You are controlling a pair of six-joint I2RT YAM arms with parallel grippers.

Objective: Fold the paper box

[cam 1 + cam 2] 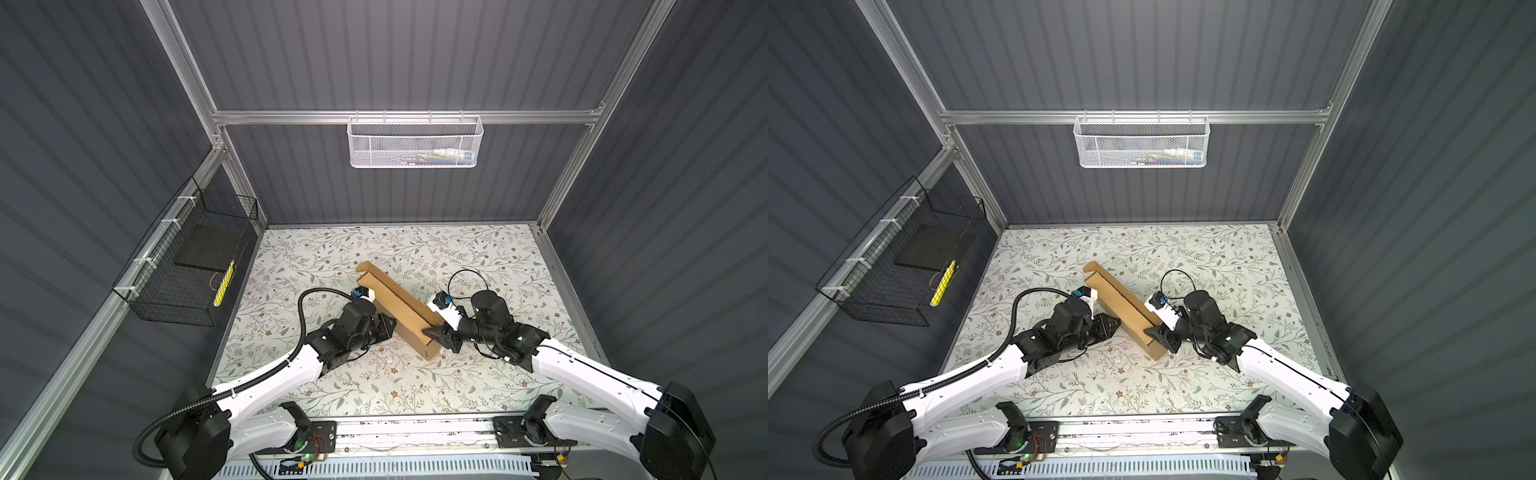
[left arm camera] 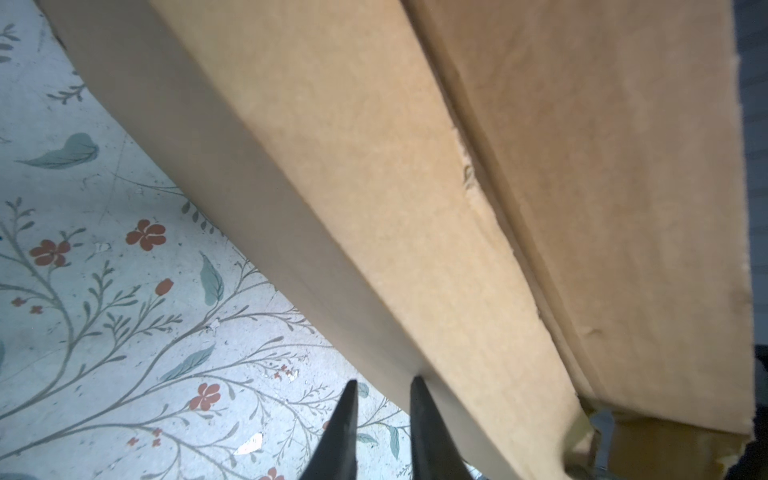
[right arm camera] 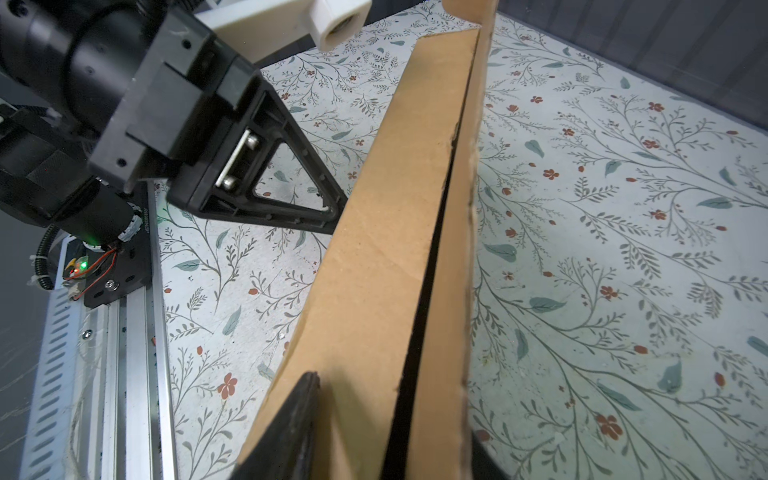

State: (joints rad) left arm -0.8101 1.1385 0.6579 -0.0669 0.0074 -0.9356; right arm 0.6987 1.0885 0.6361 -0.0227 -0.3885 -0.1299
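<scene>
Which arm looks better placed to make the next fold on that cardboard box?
Probably the right: the right gripper straddles the near end of the paper box, a finger on each side. The left gripper touches its side, tips nearly closed, holding nothing.

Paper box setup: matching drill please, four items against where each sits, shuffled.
Items:
1. paper box
2. white mesh basket
3. black wire basket
4. left gripper

Places:
A. hangs on the back rail
B. tips beside the box's side, nothing between them
C. lies diagonally on the floral table
D. fixed to the left side rail

Pairs: 1-C, 2-A, 3-D, 4-B
</scene>
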